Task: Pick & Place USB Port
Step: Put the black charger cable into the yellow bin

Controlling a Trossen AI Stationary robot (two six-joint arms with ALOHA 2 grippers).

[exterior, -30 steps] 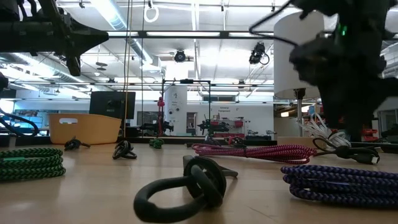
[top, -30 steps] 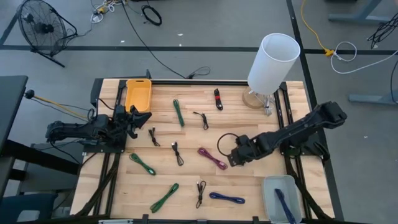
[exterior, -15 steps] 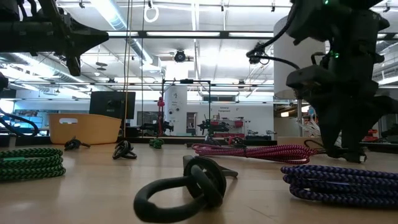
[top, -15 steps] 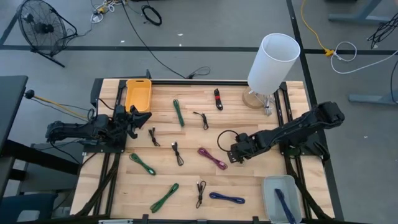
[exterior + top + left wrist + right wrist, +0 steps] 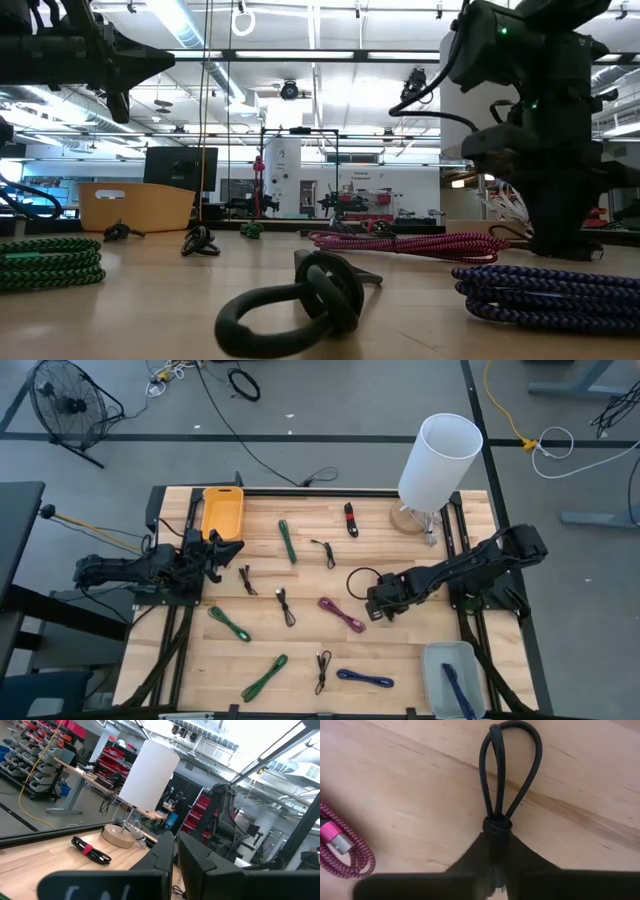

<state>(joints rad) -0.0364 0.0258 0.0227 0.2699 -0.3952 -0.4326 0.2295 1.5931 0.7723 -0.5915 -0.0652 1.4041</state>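
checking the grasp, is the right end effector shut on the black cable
Shut on it: the right end effector has its fingers pinched on the black cable at its tied middle.

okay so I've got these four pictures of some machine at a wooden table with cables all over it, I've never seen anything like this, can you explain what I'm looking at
This is a robot with two dark arms at a wooden table. One picture looks straight down, one looks level across the tabletop, and two come from cameras on the arms' wrists. Bundled cables lie scattered: green, black, a pink cable, a blue cable. An orange bin, a grey bin and a white lamp stand near the edges. The right gripper has its fingers closed on a looped black cable. The left gripper waits, shut, beside the orange bin.
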